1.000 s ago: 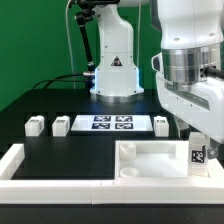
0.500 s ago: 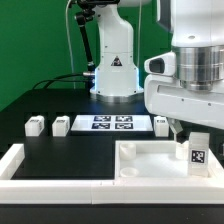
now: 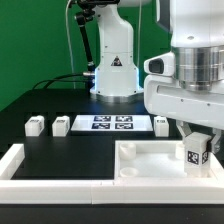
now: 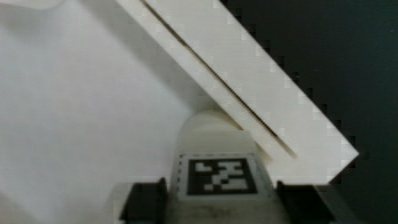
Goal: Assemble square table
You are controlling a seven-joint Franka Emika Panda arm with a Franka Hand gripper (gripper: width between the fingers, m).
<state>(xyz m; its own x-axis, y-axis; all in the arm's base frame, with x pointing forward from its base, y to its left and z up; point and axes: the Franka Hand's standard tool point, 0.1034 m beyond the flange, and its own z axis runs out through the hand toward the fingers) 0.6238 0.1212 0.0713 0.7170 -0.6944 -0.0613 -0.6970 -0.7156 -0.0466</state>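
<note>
The white square tabletop (image 3: 150,160) lies at the front on the exterior view's right, rim up. My gripper (image 3: 197,143) is shut on a short white leg (image 3: 196,158) with a black-and-white tag, held upright over the tabletop's corner on the exterior view's right. In the wrist view the leg (image 4: 221,165) sits between my two dark fingers (image 4: 151,205), its far end at the tabletop's raised rim (image 4: 231,75). Whether it is in the socket is hidden. Three more legs lie on the black table: two (image 3: 35,126) (image 3: 60,125) on the exterior view's left, one (image 3: 162,123) beside the marker board.
The marker board (image 3: 112,123) lies flat behind the tabletop. A low white wall (image 3: 20,160) frames the front and the exterior view's left. The arm's base (image 3: 115,70) stands at the back.
My wrist has turned about its axis with the fingers open, they have closed on the leg again, and the leg's tag now looks slightly tilted. The leg stays over the same corner. The other parts have not moved.
</note>
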